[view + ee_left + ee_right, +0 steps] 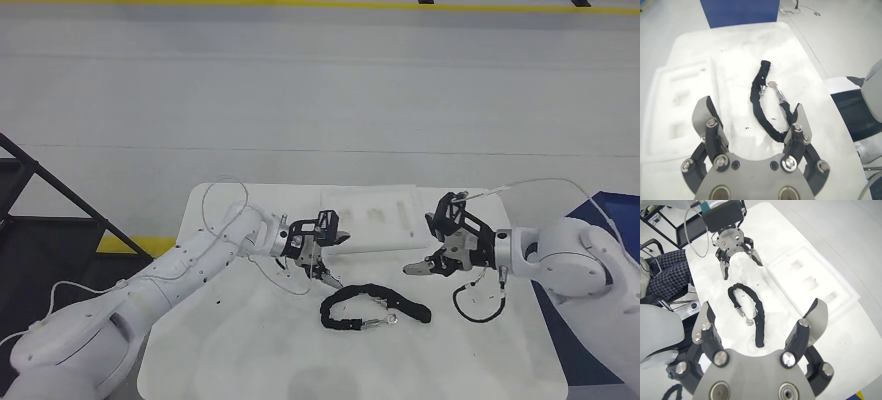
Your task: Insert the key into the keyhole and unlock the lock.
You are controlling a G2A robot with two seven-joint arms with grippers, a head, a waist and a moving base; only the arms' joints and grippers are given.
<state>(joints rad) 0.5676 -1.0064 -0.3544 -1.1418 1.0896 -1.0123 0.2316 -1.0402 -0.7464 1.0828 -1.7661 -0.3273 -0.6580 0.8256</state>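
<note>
Both end effectors hang spread wide and empty above the white tabletop (250,340), the left end effector (322,262) at centre left of the top view and the right end effector (420,266) at centre right. The black fabric-sleeved chain lock (370,300) lies curled on the tabletop between and just below them. The key (773,84) lies flat at the metal lock cylinder (781,97) and appears to sit in it, though how deep I cannot tell. The sleeve's other metal end (762,90) rests just beside the key head, apart from the cylinder. The main risk is the limp chain: if nothing pins the cylinder, a twist on the key would likely roll the whole end instead of turning the lock. The key head is thin and low, so a pinch may slip off or drag it out. The other metal end crowds it, and the two end effectors could knock together. A white foam tray (375,215) with rectangular pockets sits at the tabletop's far edge. Beyond is pale grey floor (320,90) with a yellow line (300,4) along the top of the frame.
</note>
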